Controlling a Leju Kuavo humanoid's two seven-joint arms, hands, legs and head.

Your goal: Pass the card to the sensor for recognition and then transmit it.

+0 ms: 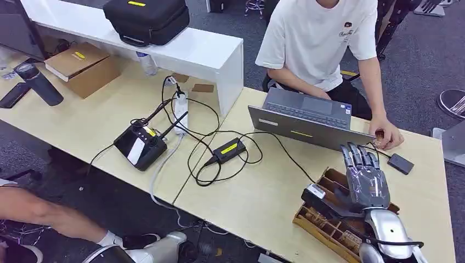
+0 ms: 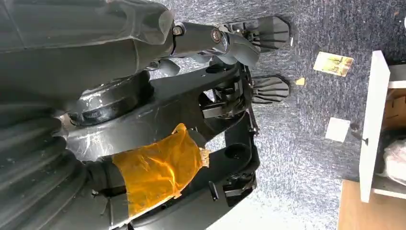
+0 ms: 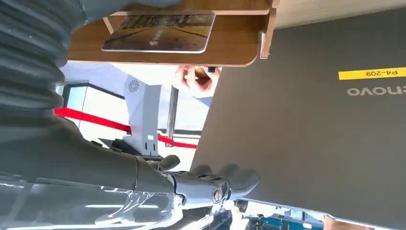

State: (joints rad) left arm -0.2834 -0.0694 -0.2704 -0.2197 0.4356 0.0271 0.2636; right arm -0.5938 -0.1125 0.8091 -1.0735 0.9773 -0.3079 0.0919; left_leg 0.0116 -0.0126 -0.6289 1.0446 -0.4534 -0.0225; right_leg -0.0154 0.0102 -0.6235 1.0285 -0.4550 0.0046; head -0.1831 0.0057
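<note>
My right hand (image 1: 364, 178) hovers over a wooden card box (image 1: 323, 222) at the table's near right, fingers stretched out and apart, holding nothing. In the right wrist view a printed card (image 3: 160, 32) lies in the wooden box (image 3: 230, 52), apart from my fingers (image 3: 215, 184). A small flat black sensor (image 1: 400, 163) lies on the table just beyond the hand. My left hand (image 2: 230, 96) hangs over the floor with fingers spread and nothing in them.
An open grey laptop (image 1: 307, 118) stands just behind the box, with a seated person's hand (image 1: 386, 137) at its right corner. Cables and a black adapter (image 1: 227, 149) lie mid-table, a black controller (image 1: 140, 145) further left. Two cards (image 2: 333, 63) lie on the carpet.
</note>
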